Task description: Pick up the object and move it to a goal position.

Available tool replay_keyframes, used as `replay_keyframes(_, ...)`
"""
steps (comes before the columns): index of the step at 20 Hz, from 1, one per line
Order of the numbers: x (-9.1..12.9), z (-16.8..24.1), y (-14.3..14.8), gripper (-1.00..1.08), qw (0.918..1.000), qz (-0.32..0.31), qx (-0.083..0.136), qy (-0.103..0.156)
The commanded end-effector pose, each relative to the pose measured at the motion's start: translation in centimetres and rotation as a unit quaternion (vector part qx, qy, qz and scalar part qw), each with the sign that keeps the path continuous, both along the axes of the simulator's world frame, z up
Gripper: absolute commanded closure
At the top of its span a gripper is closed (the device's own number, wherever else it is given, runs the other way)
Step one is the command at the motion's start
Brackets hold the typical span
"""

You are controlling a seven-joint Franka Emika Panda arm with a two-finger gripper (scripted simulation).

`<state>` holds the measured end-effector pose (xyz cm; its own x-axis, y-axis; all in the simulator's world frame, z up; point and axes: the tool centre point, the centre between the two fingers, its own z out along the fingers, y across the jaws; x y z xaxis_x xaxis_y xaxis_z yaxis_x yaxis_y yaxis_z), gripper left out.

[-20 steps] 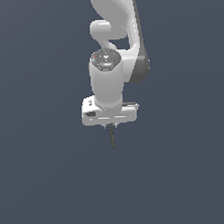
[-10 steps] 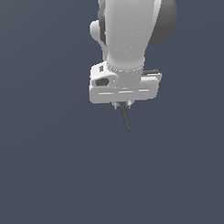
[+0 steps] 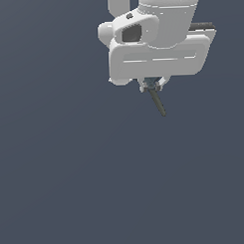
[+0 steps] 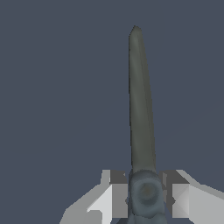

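Note:
My gripper point(image 3: 151, 84) hangs below the white arm near the top of the exterior view, shut on the scissors point(image 3: 157, 103). Only the thin dark grey blades show, sticking down and toward the exterior view's right from between the fingers. The orange handles are hidden. In the wrist view the blades point(image 4: 141, 105) reach straight out from the gripper point(image 4: 146, 192), with the grey pivot part clamped between the two light fingers point(image 4: 114, 197). The scissors are held in the air, well clear of the dark surface.
A plain dark grey-blue surface point(image 3: 71, 185) fills both views. No goal marker shows. The arm's white hand body point(image 3: 156, 55) covers the upper part of the exterior view.
The arm has risen and come closer to the exterior camera, shifting toward the exterior view's right with the scissors still gripped. The blades now tilt more toward the right.

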<state>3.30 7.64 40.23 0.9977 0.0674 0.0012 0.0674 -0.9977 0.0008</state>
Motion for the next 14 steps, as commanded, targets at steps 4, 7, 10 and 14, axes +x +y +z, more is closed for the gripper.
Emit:
replay_keyframes(4,0.0,3.7,1.5,1.08,1.0,0.0,0.0,0.001)
replay_keyframes(7,0.1,5.0,2.0,1.08,1.0,0.0,0.0,0.001)
replay_keyframes(10,0.1,5.9,2.3,1.08,1.0,0.0,0.0,0.001)
replay_keyframes(14,0.2,6.6,2.6,1.08,1.0,0.0,0.0,0.001)
